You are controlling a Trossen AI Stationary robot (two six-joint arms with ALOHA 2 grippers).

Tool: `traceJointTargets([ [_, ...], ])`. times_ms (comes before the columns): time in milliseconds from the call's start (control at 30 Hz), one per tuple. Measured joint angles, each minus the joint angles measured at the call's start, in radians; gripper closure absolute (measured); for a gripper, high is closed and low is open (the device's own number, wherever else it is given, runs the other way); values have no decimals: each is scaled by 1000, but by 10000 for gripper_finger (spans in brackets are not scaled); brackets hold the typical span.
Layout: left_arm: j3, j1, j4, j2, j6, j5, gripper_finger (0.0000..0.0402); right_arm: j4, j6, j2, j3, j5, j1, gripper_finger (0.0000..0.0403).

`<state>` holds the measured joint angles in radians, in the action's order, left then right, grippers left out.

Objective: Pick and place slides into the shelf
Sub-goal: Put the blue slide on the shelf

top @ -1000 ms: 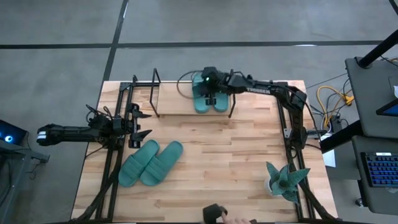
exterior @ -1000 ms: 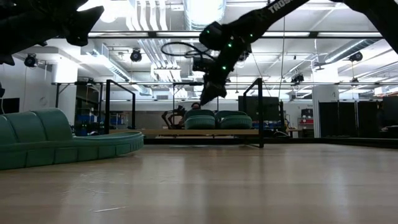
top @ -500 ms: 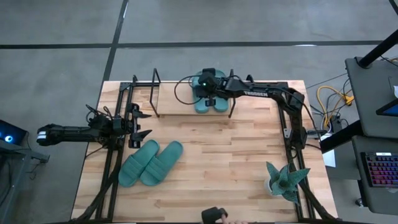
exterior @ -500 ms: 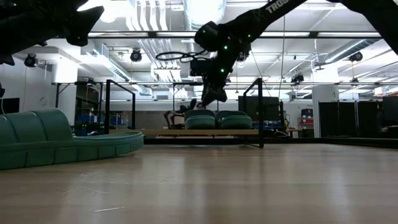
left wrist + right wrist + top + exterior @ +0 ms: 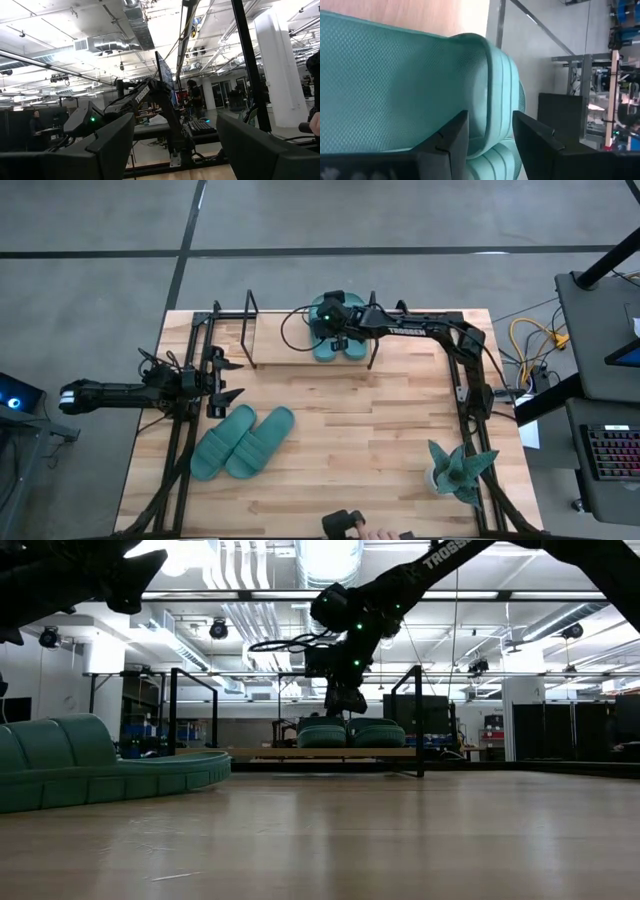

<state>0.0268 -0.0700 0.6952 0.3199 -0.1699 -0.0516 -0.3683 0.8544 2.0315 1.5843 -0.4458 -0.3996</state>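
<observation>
Right tool (image 5: 331, 330) now lower, open fingers astride shelved slide (image 5: 410, 85).

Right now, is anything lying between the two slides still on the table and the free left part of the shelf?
Nothing visible does. The two loose slides lie on bare table in front of the shelf, whose left part is free. The left gripper hovers off to the side, open.

text: "TROSSEN" (partly cut off) | on: right arm (image 5: 440, 554) | elsewhere: none legible
</observation>
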Motion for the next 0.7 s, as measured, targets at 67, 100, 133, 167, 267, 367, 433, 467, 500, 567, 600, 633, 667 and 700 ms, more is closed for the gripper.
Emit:
traceJointTargets([
  [67,0,0,0,0,0,0,133,5,5,0,-1,0,-4,259],
  [100,0,0,0,0,0,0,133,5,6,0,-1,0,-7,259],
  [133,0,0,0,0,0,0,133,4,5,0,-2,0,-10,259],
  [167,0,0,0,0,0,0,133,1,2,0,-3,0,-13,260],
  [267,0,0,0,0,0,0,133,-1,7,0,-9,0,-21,264],
  [367,0,0,0,0,0,0,133,-13,18,0,-17,-1,-24,269],
  [433,0,0,0,0,0,0,133,-8,18,0,-20,0,-26,273],
  [467,0,0,0,0,0,0,133,-5,18,0,-23,0,-28,275],
  [500,0,0,0,0,0,0,133,-6,18,0,-27,0,-30,277],
  [567,0,0,0,0,0,0,133,-12,16,0,-30,0,-32,283],
  [600,0,0,0,0,0,0,133,-10,13,0,-30,0,-32,288],
  [633,0,0,0,0,0,0,133,-8,13,0,-30,0,-32,294],
  [667,0,0,0,0,-2,0,133,-7,14,0,-29,0,-32,302],
  [700,0,0,0,0,-2,0,133,-6,14,0,-28,0,-33,311],
])
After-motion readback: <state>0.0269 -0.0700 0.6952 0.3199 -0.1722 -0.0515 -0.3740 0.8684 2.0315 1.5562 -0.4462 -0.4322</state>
